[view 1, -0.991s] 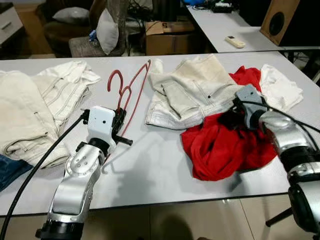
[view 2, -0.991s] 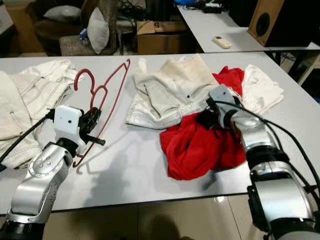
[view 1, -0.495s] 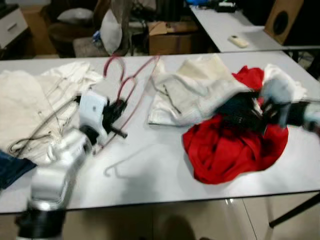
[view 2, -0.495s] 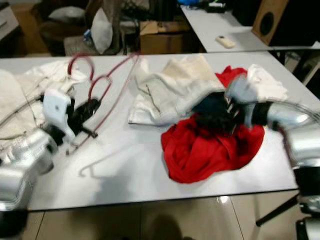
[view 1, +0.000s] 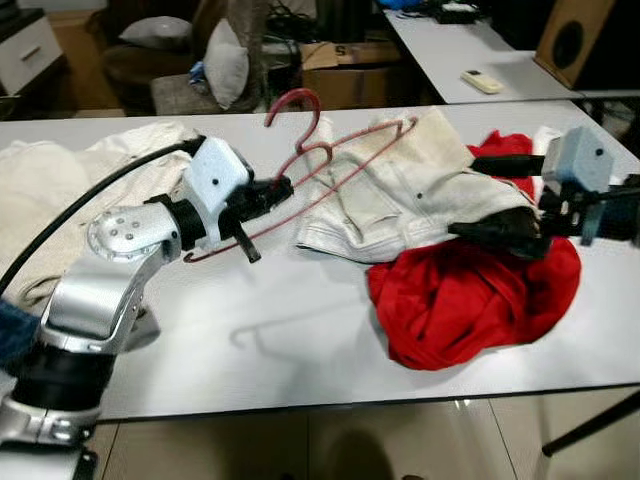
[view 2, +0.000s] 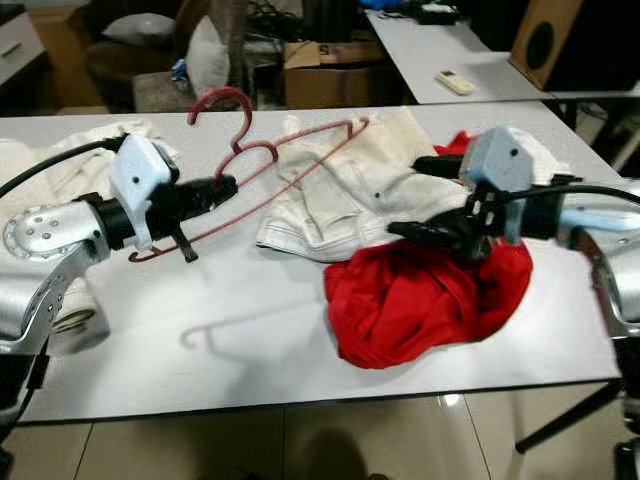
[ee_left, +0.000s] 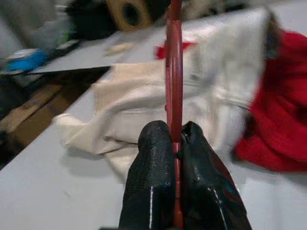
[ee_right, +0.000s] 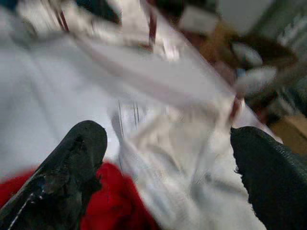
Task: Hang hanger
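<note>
A red wire hanger (view 1: 296,95) hangs in the air above the white table (view 1: 300,330), tilted, with its hook up and its far end over the white jeans (view 1: 390,190). My left gripper (view 1: 280,187) is shut on one of its rods; in the left wrist view the two pads (ee_left: 153,143) pinch the red rod (ee_left: 173,86). My right gripper (view 1: 485,195) is open and points left, low over the jeans and the red garment (view 1: 470,290). The right wrist view has its fingers (ee_right: 72,163) wide apart with nothing between them.
Cream clothes (view 1: 50,180) are piled on the table's left, with blue denim (view 1: 10,330) at the left edge. Behind stand a cardboard box (view 1: 340,70), a chair with a pillow (view 1: 225,60), a second table with a remote (view 1: 480,82), and a speaker (view 1: 575,40).
My left gripper has lifted the hanger off the table and swung it up and to the right. The right arm has come up off the red garment and now points left.
</note>
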Controlling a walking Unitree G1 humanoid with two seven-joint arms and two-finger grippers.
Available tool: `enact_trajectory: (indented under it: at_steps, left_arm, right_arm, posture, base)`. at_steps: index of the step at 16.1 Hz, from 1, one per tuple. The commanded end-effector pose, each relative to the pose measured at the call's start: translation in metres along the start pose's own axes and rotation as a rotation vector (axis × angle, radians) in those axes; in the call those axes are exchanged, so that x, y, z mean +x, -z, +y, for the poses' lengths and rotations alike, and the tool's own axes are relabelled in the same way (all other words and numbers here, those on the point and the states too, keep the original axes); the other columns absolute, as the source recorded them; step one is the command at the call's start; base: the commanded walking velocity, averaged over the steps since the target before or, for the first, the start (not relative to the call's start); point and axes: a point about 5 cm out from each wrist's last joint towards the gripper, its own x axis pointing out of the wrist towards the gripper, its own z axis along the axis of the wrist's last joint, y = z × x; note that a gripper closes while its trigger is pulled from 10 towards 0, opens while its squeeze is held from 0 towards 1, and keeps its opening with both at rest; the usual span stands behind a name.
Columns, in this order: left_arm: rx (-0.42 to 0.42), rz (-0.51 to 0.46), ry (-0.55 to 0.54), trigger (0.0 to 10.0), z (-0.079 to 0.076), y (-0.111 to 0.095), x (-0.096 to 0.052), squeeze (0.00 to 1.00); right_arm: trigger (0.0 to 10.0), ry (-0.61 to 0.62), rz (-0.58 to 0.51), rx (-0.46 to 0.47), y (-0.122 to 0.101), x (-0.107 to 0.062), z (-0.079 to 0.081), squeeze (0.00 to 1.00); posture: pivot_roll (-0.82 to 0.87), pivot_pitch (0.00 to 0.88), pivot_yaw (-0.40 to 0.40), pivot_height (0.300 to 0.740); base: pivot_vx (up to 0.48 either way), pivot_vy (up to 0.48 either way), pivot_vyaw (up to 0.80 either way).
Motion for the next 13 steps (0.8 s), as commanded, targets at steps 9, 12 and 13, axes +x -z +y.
enact_trajectory:
  at_steps: [9, 12, 13]
  left_arm:
    - [0.254, 0.063, 0.274, 10.0, -0.004, -0.025, 0.021, 0.0]
    - [0.312, 0.062, 0.338, 10.0, -0.007, -0.034, 0.029, 0.0]
    - [0.321, 0.06, 0.349, 10.0, -0.007, -0.036, 0.031, 0.0]
  right_arm:
    - [10.0, -0.205, -0.082, -0.138, -0.04, 0.043, 0.006, 0.0]
    - [0.0, -0.224, -0.052, -0.115, -0.037, 0.065, 0.006, 0.0]
    - [0.0, -0.241, -0.048, -0.113, -0.037, 0.066, 0.007, 0.0]
  posture:
    - [-0.07, 0.0, 0.063, 0.74]
    - [-0.06, 0.0, 0.057, 0.74]
    - [-0.06, 0.0, 0.054, 0.74]
  base:
    - [0.0, 0.0, 0.0]
    - [0.0, 0.0, 0.0]
    - [0.0, 0.0, 0.0]
